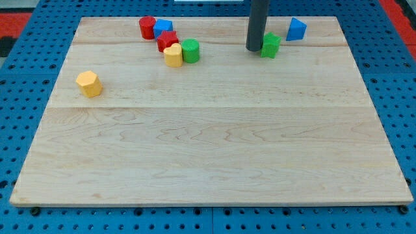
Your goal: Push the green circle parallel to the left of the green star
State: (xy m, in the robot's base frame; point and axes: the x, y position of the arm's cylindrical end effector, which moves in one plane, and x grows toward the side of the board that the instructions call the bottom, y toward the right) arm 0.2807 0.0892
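Note:
The green circle (pixel 190 50) stands near the view's top, left of centre, touching a yellow block (pixel 173 56) on its left. The green star (pixel 271 45) lies to the right near the top edge. My tip (pixel 253 49) comes down at the star's left side, touching or almost touching it, well to the right of the green circle.
A red star-like block (pixel 167 40), a blue block (pixel 162 28) and a red cylinder (pixel 147 27) cluster at the upper left of the green circle. A blue block (pixel 296 29) sits at the star's upper right. A yellow hexagon (pixel 89 84) lies at the left. The wooden board (pixel 208 143) lies on a blue pegboard.

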